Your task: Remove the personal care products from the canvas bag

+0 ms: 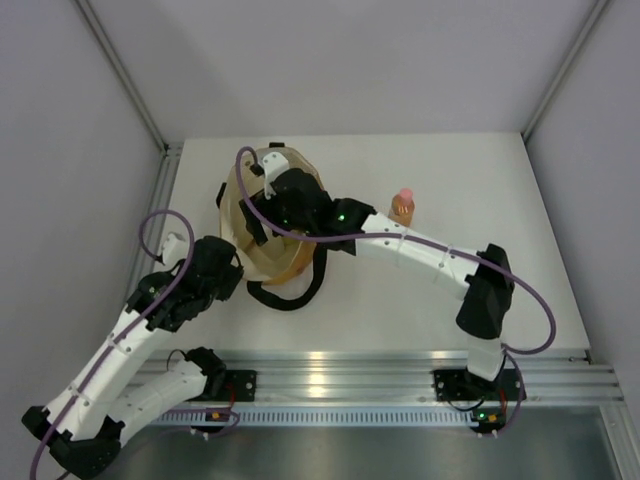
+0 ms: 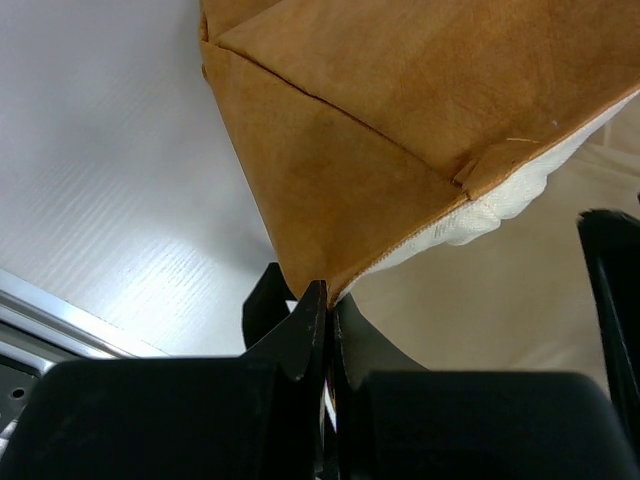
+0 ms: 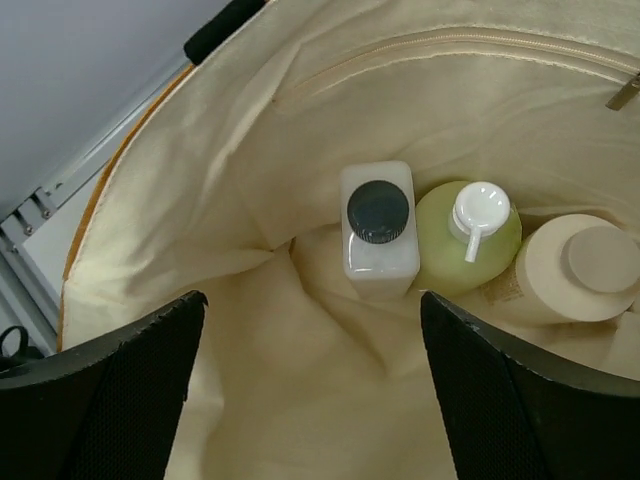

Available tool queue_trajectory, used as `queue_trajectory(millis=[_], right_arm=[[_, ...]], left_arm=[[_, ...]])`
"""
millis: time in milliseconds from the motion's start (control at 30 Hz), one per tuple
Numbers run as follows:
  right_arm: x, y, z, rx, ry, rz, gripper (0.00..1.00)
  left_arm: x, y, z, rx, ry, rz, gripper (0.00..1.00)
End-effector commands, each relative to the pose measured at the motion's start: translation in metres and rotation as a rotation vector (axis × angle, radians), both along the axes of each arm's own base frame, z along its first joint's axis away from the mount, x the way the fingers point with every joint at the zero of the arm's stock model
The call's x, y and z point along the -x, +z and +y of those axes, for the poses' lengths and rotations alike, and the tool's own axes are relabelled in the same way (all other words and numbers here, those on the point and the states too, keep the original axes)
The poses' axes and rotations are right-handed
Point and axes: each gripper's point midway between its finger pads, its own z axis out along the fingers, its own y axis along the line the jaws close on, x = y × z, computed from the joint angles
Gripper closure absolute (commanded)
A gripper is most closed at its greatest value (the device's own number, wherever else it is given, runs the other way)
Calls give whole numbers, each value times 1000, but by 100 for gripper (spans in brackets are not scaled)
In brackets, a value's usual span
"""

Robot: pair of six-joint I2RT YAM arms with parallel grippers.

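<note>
While left gripper (image 2: 325,300) clamps the canvas bag (image 2: 400,100) rim, right gripper (image 3: 312,320) hangs inside, jaws apart, over whitish bottle (image 3: 380,235); amber bottle (image 1: 402,207) apparently upright on table (image 1: 480,180) outside.

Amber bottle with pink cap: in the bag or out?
Out. Amber bottle stands upright on the table, right of the canvas bag.

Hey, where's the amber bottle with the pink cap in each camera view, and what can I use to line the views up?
Top external: the amber bottle stands right of centre, just beside the canvas bag on its right.
Left wrist: not in it; only the bag's corner, pinched by the left gripper.
Right wrist: not in it; the view looks down into the bag.
Shared landmark: the canvas bag, in all three.
</note>
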Motion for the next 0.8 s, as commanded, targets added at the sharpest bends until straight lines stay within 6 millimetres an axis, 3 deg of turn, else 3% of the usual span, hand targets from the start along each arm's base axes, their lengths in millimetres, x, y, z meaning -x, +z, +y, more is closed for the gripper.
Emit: queue_trajectory(millis=[0,167,400,633,767], right_arm=[[-16,20,5,-5,-32,-37,15],[-35,-6,14,43,-22,-27,20],[-58,-25,18,108,-7,-65,23],[-71,-43,26,140,26,-72,26],[-69,-60,35,149,63,-46,33]], left_arm=[[1,-3,-1,32,26,4,100],[0,-5,-3,39,33,15,100],[-2,1,-3,41,32,2,100],[-3,7,-4,50,31,-12,100],[-4,10,-5,58,32,-19,100]])
